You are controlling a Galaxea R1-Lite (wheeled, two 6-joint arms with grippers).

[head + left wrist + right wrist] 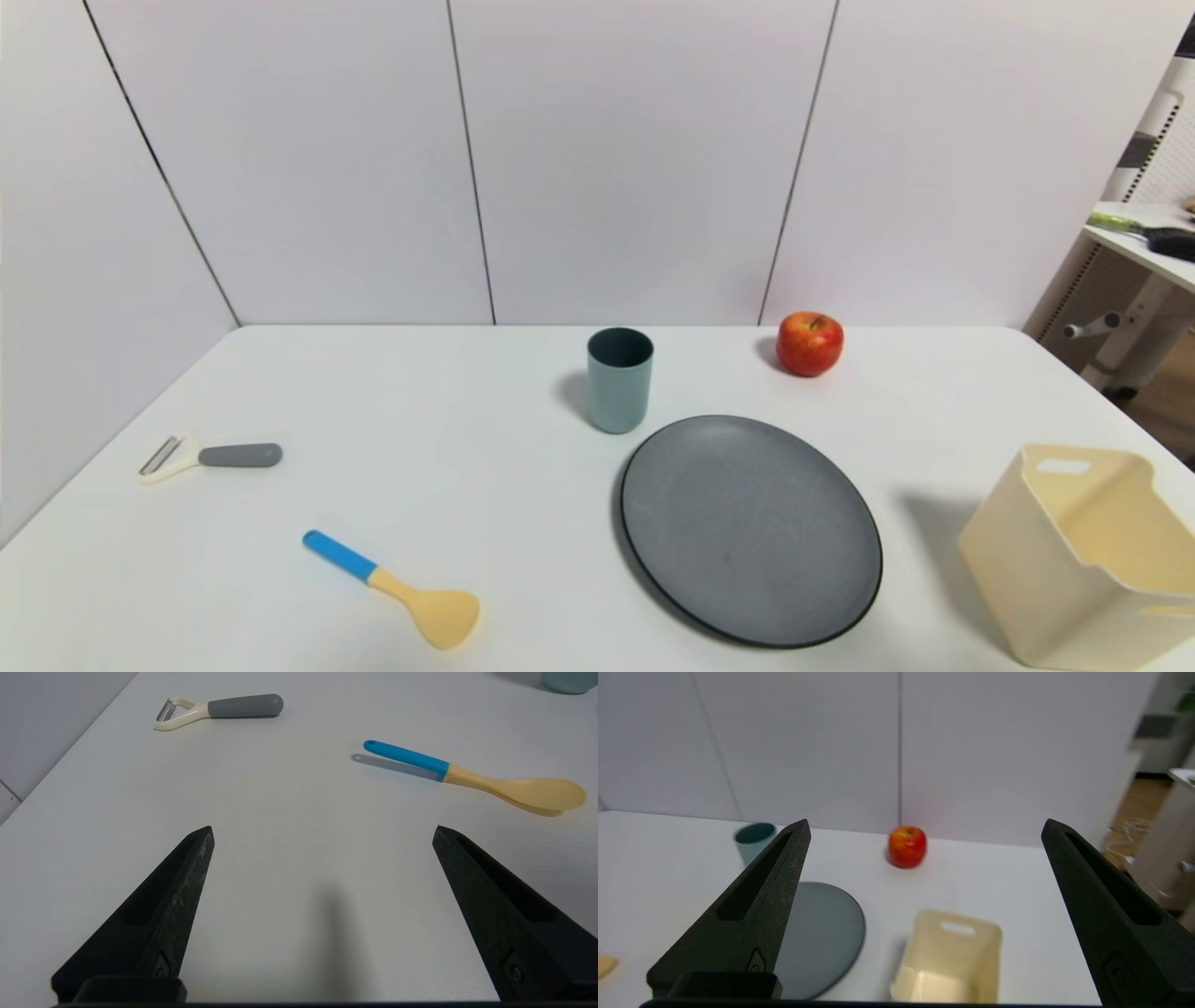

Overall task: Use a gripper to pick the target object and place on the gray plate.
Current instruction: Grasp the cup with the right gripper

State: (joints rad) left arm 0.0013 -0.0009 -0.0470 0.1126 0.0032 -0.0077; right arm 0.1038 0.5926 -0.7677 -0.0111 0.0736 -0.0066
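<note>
The target object is a pale blue-green tumbler, sitting upright on the white table toward the back, just beside the far-left edge of the gray plate, apparently not touching it. It looks light, stiff and matte, probably plastic, so likely not slippery or fragile, but being tall and narrow it could tip if bumped. There is no handle. Best hold looks like a side pinch across the wall at mid height, or one finger inside the rim.

The plate is lying flat and bare, so the carry is looking short. A red apple is sitting behind the plate to the right, well apart from the cup. A cream bin is standing at the right front. A peeler and a blue-handled spatula are lying well off to the left.

The left gripper is hovering low over bare table, fingers spread wide, holding nothing. The right gripper is held high in front of the bin, fingers also wide apart, empty. Neither is showing in the head view.

White wall panels are standing behind; the table surface looks smooth.
</note>
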